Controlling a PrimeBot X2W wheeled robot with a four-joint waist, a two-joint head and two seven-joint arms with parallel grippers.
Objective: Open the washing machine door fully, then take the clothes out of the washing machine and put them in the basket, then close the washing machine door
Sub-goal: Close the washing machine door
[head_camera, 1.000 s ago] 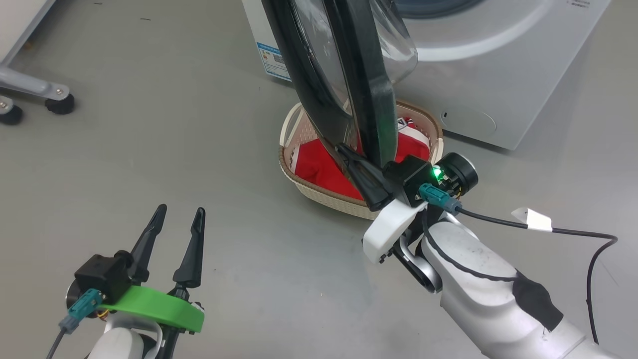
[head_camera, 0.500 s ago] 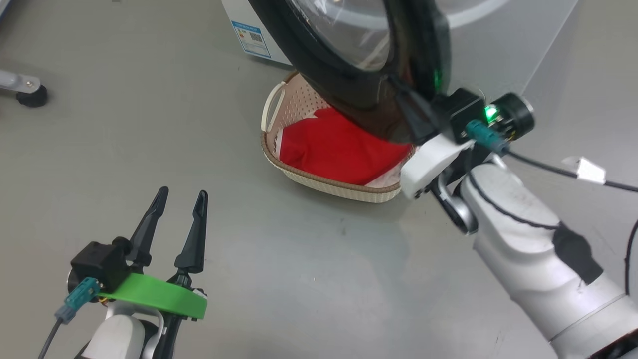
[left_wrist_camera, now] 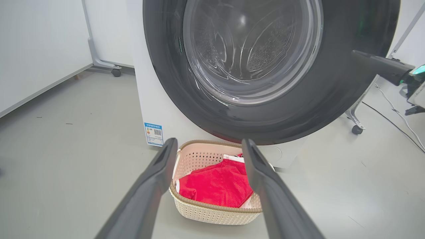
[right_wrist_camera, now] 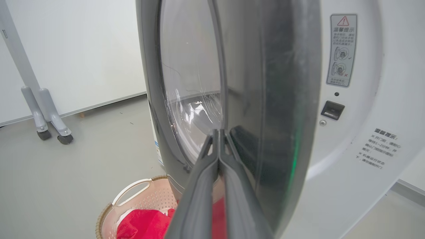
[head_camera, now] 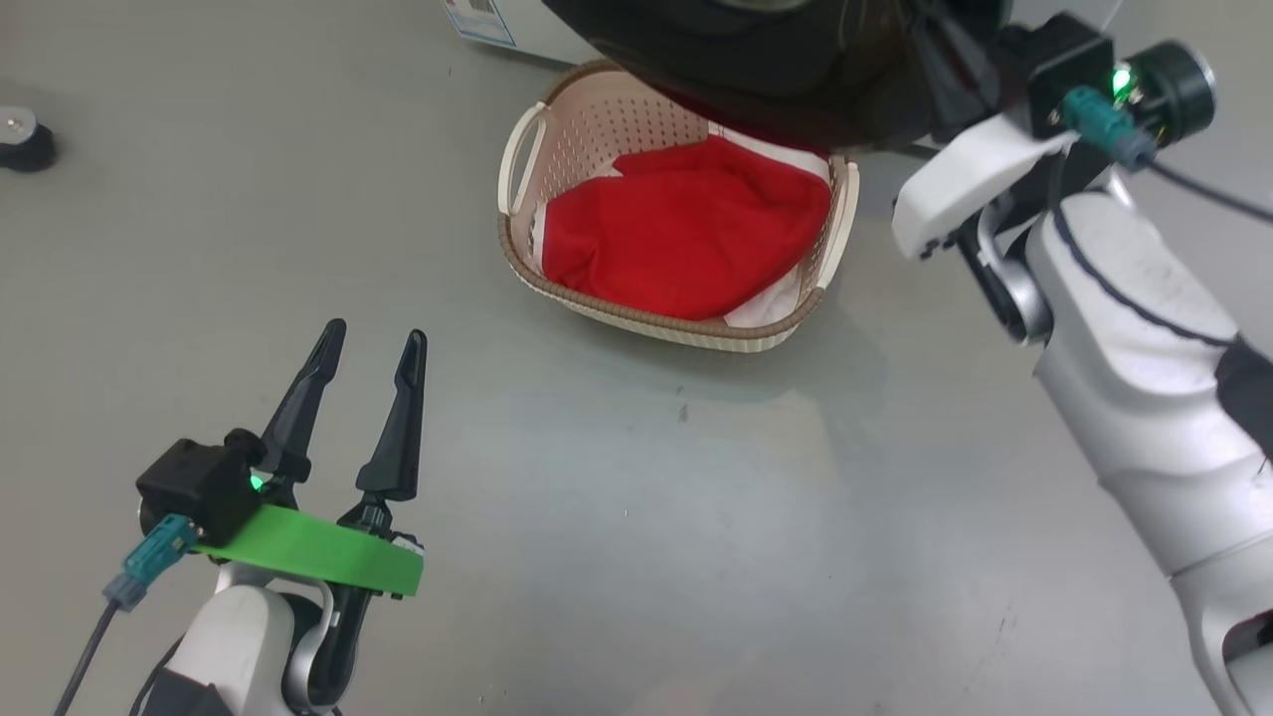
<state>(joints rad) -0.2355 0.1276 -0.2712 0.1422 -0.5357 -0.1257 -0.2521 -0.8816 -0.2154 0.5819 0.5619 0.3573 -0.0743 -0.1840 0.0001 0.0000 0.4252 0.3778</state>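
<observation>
Right gripper pinched shut, nothing in it, tips laid on the black rim of the washing machine door. Left gripper spread wide, empty, low and well apart from everything. Washing machine: drum, seen through the door, looks empty. Door ajar, latch slot uncovered, so not latched yet. Basket on the floor just below the door, red clothes inside. Reckon unloading's done; shutting the door is what's left.
</observation>
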